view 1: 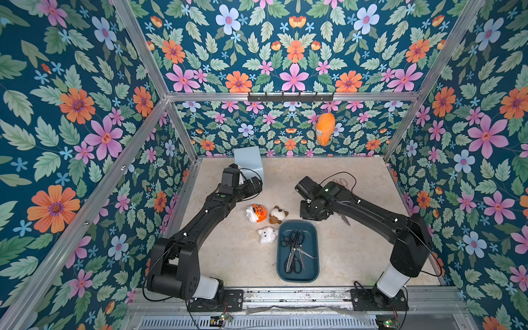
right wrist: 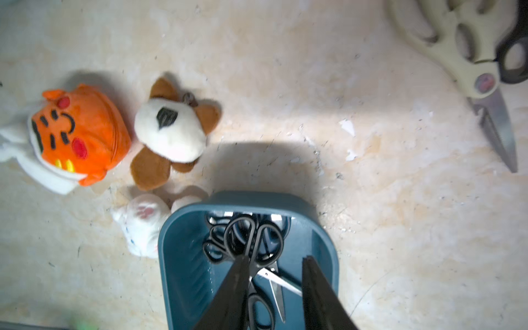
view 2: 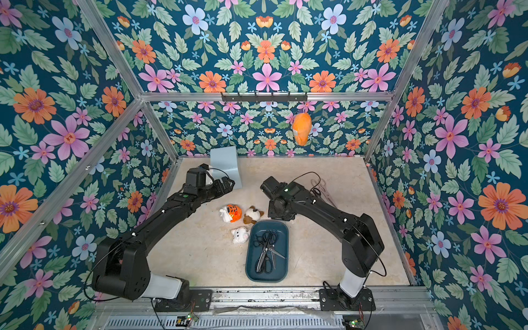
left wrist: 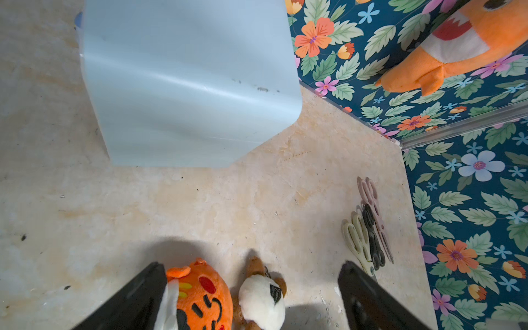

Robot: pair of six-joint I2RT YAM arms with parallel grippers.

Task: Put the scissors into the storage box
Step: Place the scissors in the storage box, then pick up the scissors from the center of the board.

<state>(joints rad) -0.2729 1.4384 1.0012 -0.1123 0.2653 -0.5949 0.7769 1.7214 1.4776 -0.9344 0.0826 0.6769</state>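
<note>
Teal plastic, shallow and round-cornered, the storage box [view 1: 314,274] sat toward the near edge of the table, about midway between the two arms. Black-handled scissors [view 1: 294,248] lay heaped and crossed inside it, overlapping so much that I could not count them. The right gripper [right wrist: 275,258] hung near the box's far end, its jaws parted a modest way with nothing between them. From overhead its own arm covered it.

More pairs lay on the far right of the table, close together: a beige pair [right wrist: 468,57], a black pair [left wrist: 373,237] and a pale pink pair [left wrist: 374,205]. In both top views the right arm hid most of them, leaving a blade tip [view 1: 345,220] and a few handle loops.

The left gripper [left wrist: 251,267] was spread wide and empty, near a pale blue box [view 1: 248,160] at the far left. A white plush toy [view 1: 267,234] sat just beside the storage box's left wall, with an orange plush toy [view 1: 257,213] and a brown-and-white plush toy [view 1: 278,214] beyond it.
</note>
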